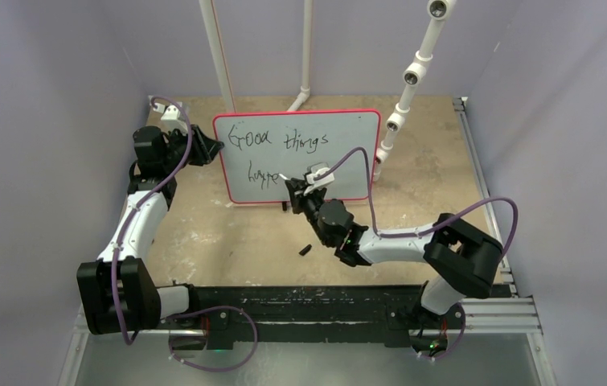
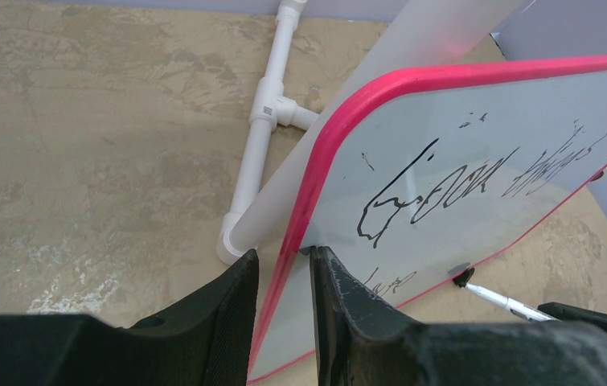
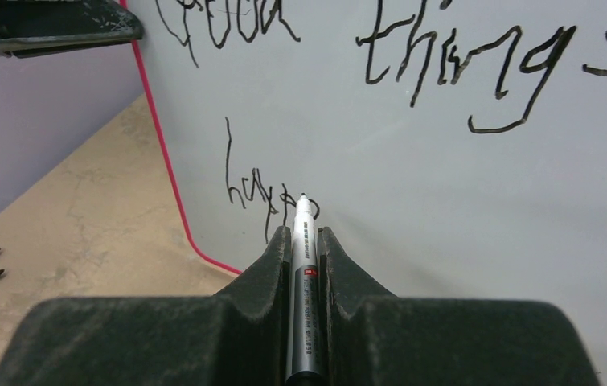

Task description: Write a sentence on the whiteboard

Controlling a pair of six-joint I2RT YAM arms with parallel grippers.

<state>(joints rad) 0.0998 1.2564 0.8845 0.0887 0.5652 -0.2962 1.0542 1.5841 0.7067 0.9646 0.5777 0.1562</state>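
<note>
standing upright toward the back of the counter (image 1: 227,233), the whiteboard (image 1: 352,129) has white pipes (image 1: 218,56) behind it. the left gripper (image 2: 282,259), partly closed, pinches the whiteboard's left red rim between its fingers. the right gripper (image 3: 303,237), clamped tight on a marker (image 3: 304,305), holds the tip against the whiteboard's lower left area, where the sentence (image 1: 249,139) reads "good things" above "happe" in 2 lines.

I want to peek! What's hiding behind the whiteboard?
White pipes rise behind the whiteboard, and a jointed piece lies on the table. The board covers the pipes' lower parts and the table close behind it in the top view, but the left wrist view shows some of the pipes there.
</note>
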